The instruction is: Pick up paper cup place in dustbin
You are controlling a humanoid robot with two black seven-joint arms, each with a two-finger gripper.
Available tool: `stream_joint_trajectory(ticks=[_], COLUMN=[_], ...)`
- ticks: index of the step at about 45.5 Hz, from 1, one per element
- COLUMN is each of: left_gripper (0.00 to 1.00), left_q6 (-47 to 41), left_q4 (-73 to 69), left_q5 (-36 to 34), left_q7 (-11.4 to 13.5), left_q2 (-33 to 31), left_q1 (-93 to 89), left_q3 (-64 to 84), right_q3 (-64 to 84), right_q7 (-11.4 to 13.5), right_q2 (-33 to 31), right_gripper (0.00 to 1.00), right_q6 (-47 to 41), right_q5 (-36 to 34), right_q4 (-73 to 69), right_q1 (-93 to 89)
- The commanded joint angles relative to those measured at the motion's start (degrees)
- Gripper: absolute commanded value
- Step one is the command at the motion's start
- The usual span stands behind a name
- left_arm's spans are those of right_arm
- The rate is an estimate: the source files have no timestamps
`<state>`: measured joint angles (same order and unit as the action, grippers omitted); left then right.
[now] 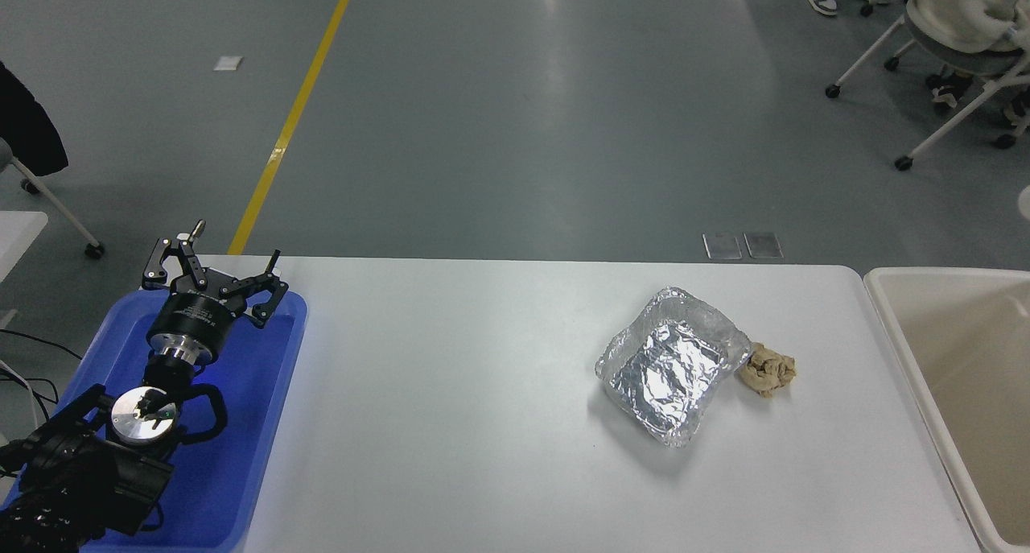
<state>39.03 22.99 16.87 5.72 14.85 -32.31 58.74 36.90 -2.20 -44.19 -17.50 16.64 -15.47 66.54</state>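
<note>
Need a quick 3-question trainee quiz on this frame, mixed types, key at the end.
1. True or false: the brown paper wad lies inside the foil tray.
2. The left gripper is parked over: A) the blue tray B) the foil tray C) the paper wad.
3. Short answer: is the right gripper in view?

Key:
1. False. The wad lies on the table beside the tray's right edge.
2. A.
3. No.
</note>
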Motion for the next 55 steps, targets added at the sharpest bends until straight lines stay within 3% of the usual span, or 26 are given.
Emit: stream_joint_trajectory(ticks=[1,21,48,49,55], left_gripper=[1.00,1.00,1.00,1.00,1.00], left_q6=[0.0,0.0,0.0,0.1,0.0], left_q4=[-0.1,0.0,-0.1,0.0,0.0], left_q5=[0.0,0.0,-0.1,0.0,0.0], left_q7=[0.0,0.0,0.0,0.0,0.0], left_q2=[0.0,0.0,0.0,0.0,0.0], left_q1=[0.0,0.1,0.0,0.1,0.0], left_q3=[0.1,0.0,0.0,0.1,0.1], right_q3=[-0.1,-5.3,-9.1,-9.1,-8.9], right_q7=[4.4,6.8,6.8,6.8,6.7], right_q2=[6.0,10.1,13.2,13.2,13.2], right_gripper=[0.00,0.00,0.00,0.01,0.52], right_q6=[7.1,16.4,18.2,18.2,18.7], right_q5=[-6.2,-9.9,-10.3,-10.3,-10.1], right_q4=[10.3,10.5,10.5,10.5,10.3], right_q1=[-12.7,-26.0,-31.4,-31.4,-31.5])
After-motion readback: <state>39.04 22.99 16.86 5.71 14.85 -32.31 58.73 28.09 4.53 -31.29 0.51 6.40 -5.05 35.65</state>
